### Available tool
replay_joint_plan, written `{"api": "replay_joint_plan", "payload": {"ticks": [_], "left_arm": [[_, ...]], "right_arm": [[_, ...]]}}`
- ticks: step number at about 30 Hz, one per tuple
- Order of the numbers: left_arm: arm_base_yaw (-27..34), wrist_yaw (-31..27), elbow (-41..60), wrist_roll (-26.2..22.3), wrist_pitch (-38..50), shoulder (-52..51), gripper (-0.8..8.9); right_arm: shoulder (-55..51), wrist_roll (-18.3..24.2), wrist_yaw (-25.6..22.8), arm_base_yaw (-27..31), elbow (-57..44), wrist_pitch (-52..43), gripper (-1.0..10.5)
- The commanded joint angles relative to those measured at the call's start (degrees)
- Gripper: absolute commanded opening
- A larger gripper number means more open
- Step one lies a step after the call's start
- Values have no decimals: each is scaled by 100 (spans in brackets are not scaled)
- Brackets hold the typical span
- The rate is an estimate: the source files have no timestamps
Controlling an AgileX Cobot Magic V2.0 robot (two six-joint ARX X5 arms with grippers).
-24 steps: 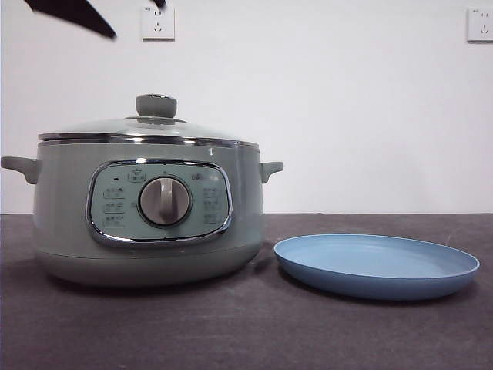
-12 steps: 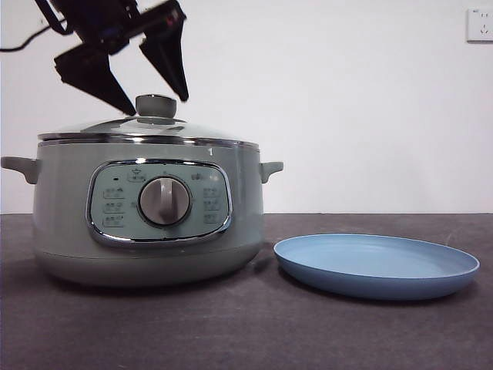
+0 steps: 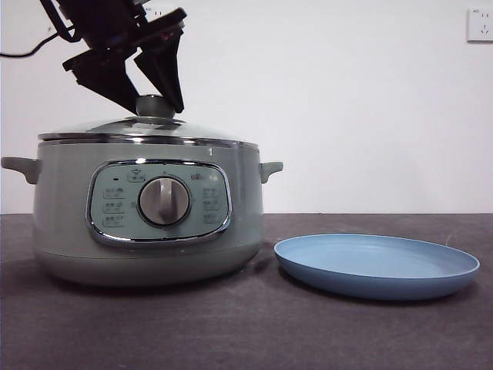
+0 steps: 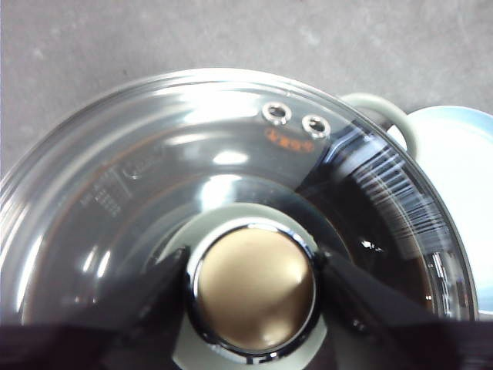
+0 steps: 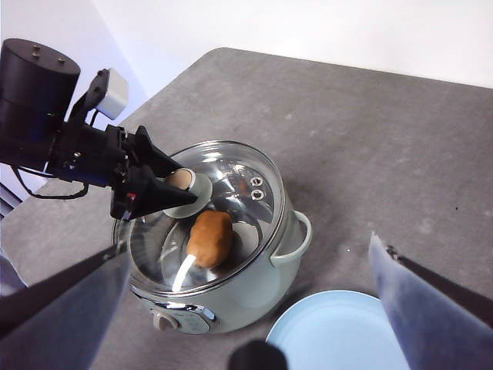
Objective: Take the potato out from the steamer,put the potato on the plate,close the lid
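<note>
The pale green steamer [image 3: 146, 204] stands at the table's left with its glass lid [image 3: 115, 127] resting on it. My left gripper [image 3: 157, 108] has come down over the lid, and its two jaws press on either side of the knob [image 4: 254, 281]. Through the glass in the right wrist view I see the brown potato [image 5: 209, 237] lying inside the steamer [image 5: 231, 304]. The light-blue plate [image 3: 376, 266] sits to the right of the pot, with nothing on it. My right gripper [image 5: 250, 240] hangs open high above the table, holding nothing.
The steamer's side handle [image 3: 271, 168] sticks out toward the plate, leaving a narrow gap. A white wall with a socket [image 3: 481, 23] rises behind the dark grey table [image 3: 246, 331]. The left arm's cable [image 3: 23, 52] trails off to the left.
The left arm came down from the top left corner to the lid's knob, and its jaws, spread wide half a second ago, have drawn in against the knob. Lid and plate have not moved.
</note>
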State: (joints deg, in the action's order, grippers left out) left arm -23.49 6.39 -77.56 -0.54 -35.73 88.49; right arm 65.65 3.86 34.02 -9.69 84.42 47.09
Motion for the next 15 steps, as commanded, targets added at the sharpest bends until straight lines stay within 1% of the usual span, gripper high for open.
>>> {"api": "replay_joint_plan", "payload": {"ticks": [1, 9, 15], "left_arm": [[22, -42, 61, 22, -39, 81, -8], [22, -31, -46, 24, -157, 76, -8], [24, -31, -704, -33, -702, 76, -8]], "right_arm": [[20, 20, -9, -7, 28, -24, 626], [20, 22, -7, -7, 28, -26, 626], [20, 4, 13, -7, 28, -28, 626]]}}
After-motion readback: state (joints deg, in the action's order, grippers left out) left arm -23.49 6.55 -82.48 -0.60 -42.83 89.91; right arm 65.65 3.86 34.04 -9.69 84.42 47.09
